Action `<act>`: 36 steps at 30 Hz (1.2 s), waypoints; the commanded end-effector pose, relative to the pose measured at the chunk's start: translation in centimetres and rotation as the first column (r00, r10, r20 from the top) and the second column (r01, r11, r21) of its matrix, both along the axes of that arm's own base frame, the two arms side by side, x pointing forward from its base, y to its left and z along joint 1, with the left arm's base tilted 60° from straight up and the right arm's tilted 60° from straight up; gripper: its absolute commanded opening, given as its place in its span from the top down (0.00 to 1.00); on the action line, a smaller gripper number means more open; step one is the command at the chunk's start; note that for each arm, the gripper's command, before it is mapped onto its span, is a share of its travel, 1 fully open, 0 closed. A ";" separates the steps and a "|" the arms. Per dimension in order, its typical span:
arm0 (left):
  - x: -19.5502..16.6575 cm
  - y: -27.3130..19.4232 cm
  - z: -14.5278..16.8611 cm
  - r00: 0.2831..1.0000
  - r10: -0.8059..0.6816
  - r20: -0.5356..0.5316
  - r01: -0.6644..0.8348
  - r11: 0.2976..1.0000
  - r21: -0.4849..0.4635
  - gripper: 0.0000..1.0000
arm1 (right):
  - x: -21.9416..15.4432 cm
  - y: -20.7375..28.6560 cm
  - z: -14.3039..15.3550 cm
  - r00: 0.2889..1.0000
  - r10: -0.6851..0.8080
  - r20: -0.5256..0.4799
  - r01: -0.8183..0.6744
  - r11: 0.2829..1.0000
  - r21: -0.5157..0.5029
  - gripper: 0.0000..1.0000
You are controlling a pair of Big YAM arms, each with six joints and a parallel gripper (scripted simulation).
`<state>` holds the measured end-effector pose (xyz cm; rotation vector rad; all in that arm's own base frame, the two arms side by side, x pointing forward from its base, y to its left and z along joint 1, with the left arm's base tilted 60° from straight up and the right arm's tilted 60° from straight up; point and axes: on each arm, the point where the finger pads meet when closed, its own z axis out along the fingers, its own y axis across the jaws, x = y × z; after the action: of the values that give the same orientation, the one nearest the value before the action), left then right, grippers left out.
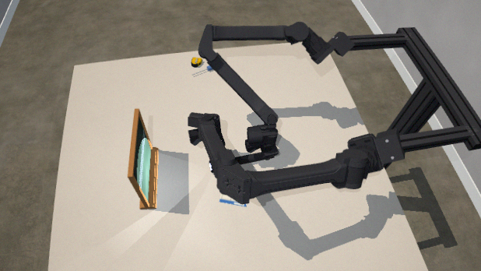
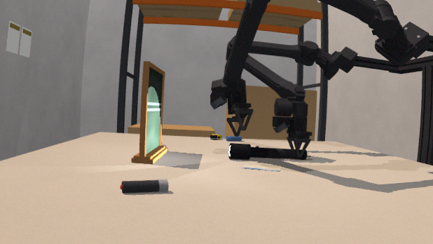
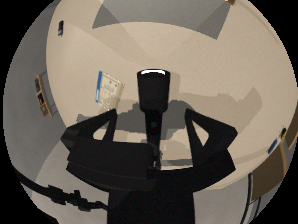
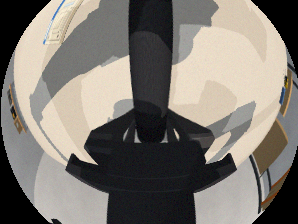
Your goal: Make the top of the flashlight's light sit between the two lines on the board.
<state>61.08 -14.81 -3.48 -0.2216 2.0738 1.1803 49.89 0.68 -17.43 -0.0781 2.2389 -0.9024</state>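
The board [image 1: 133, 144] [image 2: 143, 116] stands upright in its wooden base. A green-lit patch [image 2: 153, 131] on it has a rounded top, above both pale lines [image 2: 154, 104] [image 2: 154, 109]. The black flashlight [image 2: 270, 153] [image 3: 153, 92] [image 4: 152, 75] looks nearly level, on or very close to the table, its lit lens towards the board. My right gripper [image 2: 299, 154] [image 4: 150, 112] is shut on its tail end. My left gripper [image 2: 239, 132] [image 3: 150, 112] is open and empty above the flashlight, just behind its head. The arms hide most of the flashlight in the top view.
A blue-edged card [image 1: 233, 202] [image 2: 260, 169] [image 3: 109, 90] lies beside the flashlight. A small black cylinder with a grey end [image 2: 144, 186] lies at the front in the exterior view. A yellow tape measure [image 1: 196, 61] [image 2: 216, 137] and a blue-handled item [image 1: 210, 68] [image 2: 233, 139] lie farther back.
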 end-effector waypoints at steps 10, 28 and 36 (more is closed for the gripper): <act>1.4 1.9 -0.3 1.000 0.006 -0.007 -0.006 1.000 0.010 0.00 | -1.8 -1.2 0.0 0.999 -0.006 -0.042 0.005 1.000 -0.023 0.71; 1.9 3.0 -1.3 1.000 0.014 0.004 -0.014 1.000 0.008 0.00 | -1.8 -1.2 0.0 0.999 -0.006 -0.042 0.005 1.000 -0.023 0.71; 2.6 2.0 -0.4 1.000 -0.003 0.022 0.003 1.000 -0.002 0.00 | -1.8 -1.2 0.0 0.999 -0.006 -0.042 0.005 1.000 -0.023 0.71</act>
<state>62.76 -12.71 -4.73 -0.2256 2.0663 1.1827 49.89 0.68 -17.43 -0.0781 2.2389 -0.9024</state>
